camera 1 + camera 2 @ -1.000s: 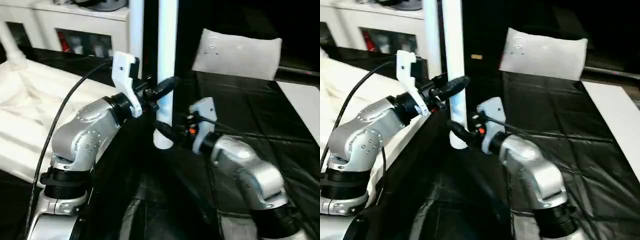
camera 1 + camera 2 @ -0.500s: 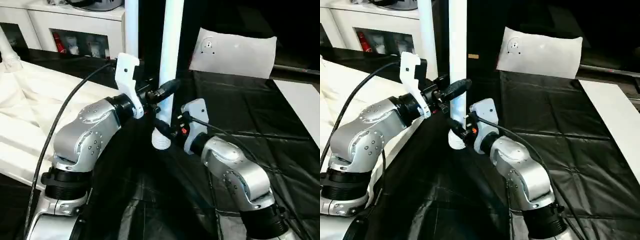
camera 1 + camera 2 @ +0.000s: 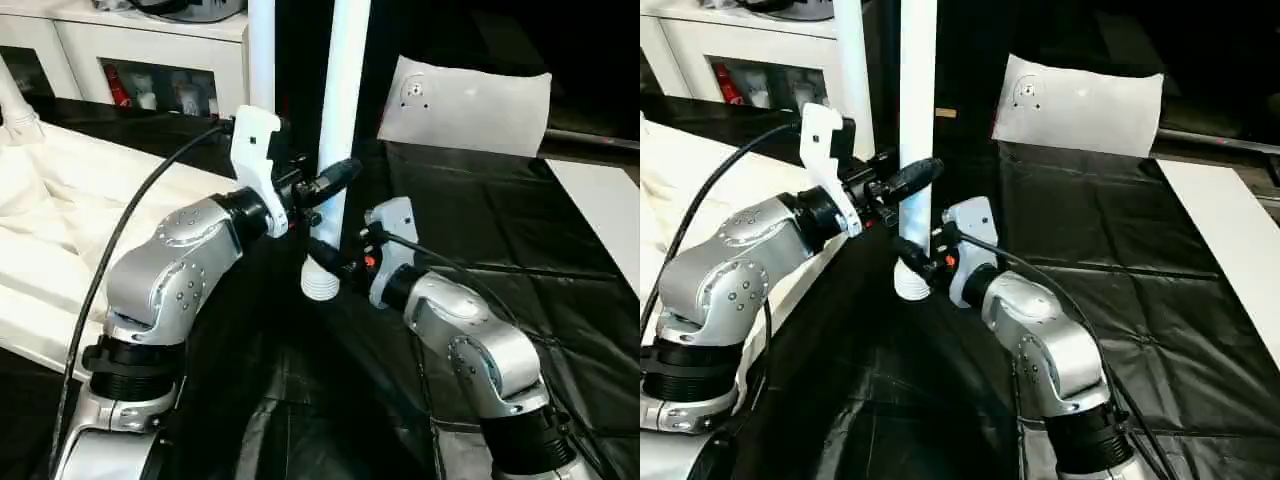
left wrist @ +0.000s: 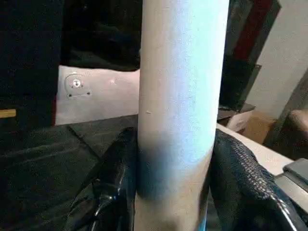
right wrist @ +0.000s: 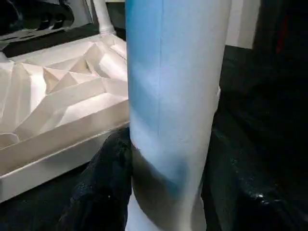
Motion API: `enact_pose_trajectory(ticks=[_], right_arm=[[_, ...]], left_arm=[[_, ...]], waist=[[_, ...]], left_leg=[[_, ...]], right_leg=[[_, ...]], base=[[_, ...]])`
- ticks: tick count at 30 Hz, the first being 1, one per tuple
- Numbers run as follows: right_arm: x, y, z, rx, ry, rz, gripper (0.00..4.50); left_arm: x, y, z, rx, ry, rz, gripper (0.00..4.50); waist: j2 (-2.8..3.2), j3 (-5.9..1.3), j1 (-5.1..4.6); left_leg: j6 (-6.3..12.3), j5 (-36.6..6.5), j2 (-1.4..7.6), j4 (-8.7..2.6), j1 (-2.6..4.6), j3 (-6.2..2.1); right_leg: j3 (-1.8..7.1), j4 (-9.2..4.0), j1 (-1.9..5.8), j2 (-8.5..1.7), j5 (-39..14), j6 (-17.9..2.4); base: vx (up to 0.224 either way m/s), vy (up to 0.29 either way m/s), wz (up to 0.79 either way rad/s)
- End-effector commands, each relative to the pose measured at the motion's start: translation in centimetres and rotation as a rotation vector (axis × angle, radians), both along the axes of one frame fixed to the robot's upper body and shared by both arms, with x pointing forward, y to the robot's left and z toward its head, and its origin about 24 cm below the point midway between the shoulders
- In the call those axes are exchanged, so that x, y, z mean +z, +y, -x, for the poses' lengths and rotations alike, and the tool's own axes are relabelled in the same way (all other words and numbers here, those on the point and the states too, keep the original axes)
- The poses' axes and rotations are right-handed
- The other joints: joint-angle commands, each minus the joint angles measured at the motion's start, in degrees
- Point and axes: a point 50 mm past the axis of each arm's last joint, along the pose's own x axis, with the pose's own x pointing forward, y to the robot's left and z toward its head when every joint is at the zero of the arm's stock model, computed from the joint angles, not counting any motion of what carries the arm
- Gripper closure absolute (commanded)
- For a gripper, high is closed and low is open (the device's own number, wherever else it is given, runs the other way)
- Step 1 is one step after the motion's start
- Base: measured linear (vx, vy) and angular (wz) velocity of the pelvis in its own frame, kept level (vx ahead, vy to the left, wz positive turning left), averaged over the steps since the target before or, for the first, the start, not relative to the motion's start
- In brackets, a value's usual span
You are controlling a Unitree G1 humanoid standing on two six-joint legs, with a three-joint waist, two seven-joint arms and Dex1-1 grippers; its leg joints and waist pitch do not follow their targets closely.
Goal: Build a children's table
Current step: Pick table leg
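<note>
A leg [image 3: 340,120] stands upright between the two pincers, its lower end [image 3: 321,283] just above the sheet [image 3: 480,220]. The left pincer [image 3: 335,178] grips it from the left, a finger [image 4: 113,183] on each side; the right pincer [image 3: 325,255] grips it lower down from the right, just below the left pincer. Left of both pincers lies the tabletop [image 3: 50,230], underside up, with another leg [image 3: 18,105] standing at its far corner. Behind the left pincer a post [image 3: 262,60] rises beside the held leg. Beyond the right pincer, on its far right, a white panel rests at the back of the sheet. A shelf [image 3: 150,60] stands behind the tabletop.
</note>
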Motion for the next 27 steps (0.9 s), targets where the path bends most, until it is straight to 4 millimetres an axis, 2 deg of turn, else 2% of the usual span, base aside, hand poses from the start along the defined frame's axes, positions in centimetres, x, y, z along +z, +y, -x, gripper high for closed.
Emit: enact_pose_trajectory(ticks=[1,6,16,18,20,21,22,27], right_arm=[[0.5,-0.7,0.2,0.057,-0.037,-0.046,2.64],[0.5,-1.6,0.5,0.101,-0.053,-0.073,2.64],[0.5,-2.7,1.7,0.252,-0.055,-0.118,2.65],[0.4,-2.9,2.0,0.294,-0.049,-0.112,2.65],[0.3,-3.0,2.3,0.326,-0.046,-0.106,2.65],[0.3,-3.1,2.3,0.333,-0.046,-0.102,2.65],[0.3,-3.2,2.3,0.34,-0.045,-0.099,2.65],[0.2,-3.4,2.2,0.347,-0.046,-0.079,2.65]], left_arm=[[0.0,-0.4,0.9,-0.086,-0.006,-0.006,2.0],[-0.3,0.0,1.4,-0.133,0.008,0.01,1.6],[-0.6,1.5,1.8,-0.229,0.07,0.138,1.58],[-0.9,1.9,1.8,-0.244,0.074,0.13,1.85],[-1.2,2.1,2.0,-0.273,0.073,0.111,1.92],[-1.4,2.1,2.0,-0.284,0.08,0.101,1.95],[-1.6,2.2,2.1,-0.306,0.091,0.085,2.19],[-1.8,2.0,2.8,-0.372,0.102,0.059,2.5]], waist=[[0.5,-3.98,0.16],[0.54,-3.9,0.15],[0.63,-3.98,0.51],[0.63,-3.94,0.58],[0.67,-3.88,0.71],[0.69,-3.94,0.76],[0.76,-3.96,0.83],[0.75,-3.87,0.98]], left_leg=[[-0.63,-5.7,3.38,-4.49,-0.21,-1.15],[-0.19,-6.2,3.41,-4.47,-0.15,-1.07],[0.68,-6.2,3.32,-4.38,-0.16,-1.11],[0.79,-6.1,3.33,-4.4,-0.1,-1.1],[0.92,-6.2,3.36,-4.46,-0.03,-1.1],[0.88,-6.0,3.4,-4.45,-0.01,-1.12],[0.73,-5.9,3.45,-4.48,0.0,-1.16],[0.28,-6.6,3.46,-4.5,0.07,-1.12]], right_leg=[[4.29,-4.12,3.52,-5.67,-19.3,-5.1],[4.26,-4.22,3.43,-5.64,-20.0,-5.8],[4.08,-4.36,3.58,-5.55,-20.6,-6.4],[4.11,-4.49,3.53,-5.55,-21.2,-6.2],[4.13,-4.51,3.47,-5.51,-21.7,-5.9],[4.12,-4.45,3.47,-5.53,-21.5,-6.0],[4.09,-4.43,3.46,-5.53,-21.3,-6.2],[4.12,-4.49,3.43,-5.64,-22.1,-6.5]], base=[[0.0,0.0,0.0],[0.0,0.0,0.0],[0.0,0.0,0.0],[0.0,0.0,0.0],[0.0,0.0,0.0],[0.0,0.0,0.0],[0.0,0.0,0.0],[0.0,0.0,0.0]])
